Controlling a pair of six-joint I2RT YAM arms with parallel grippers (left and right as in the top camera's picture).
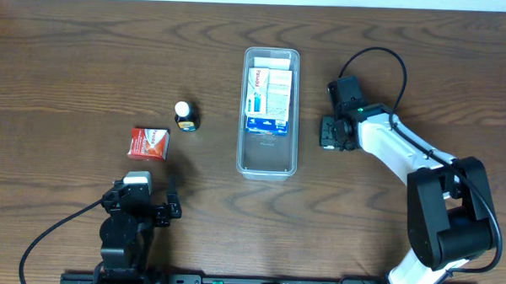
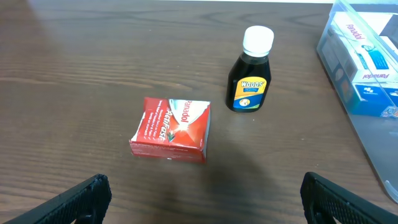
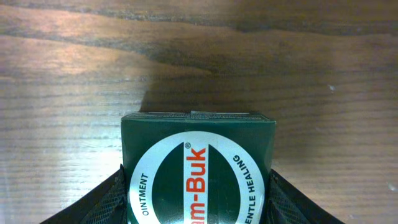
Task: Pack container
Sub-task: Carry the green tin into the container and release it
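The clear plastic container lies in the middle of the table with a white and blue Panadol box in its far half; its edge shows in the left wrist view. My right gripper is to the right of the container and shut on a green Zam-Buk ointment box. My left gripper is open and empty near the front edge. A red Panadol box and a dark Woods bottle with a white cap stand left of the container.
Brown wooden table. A black cable loops behind the right arm. The near half of the container holds nothing.
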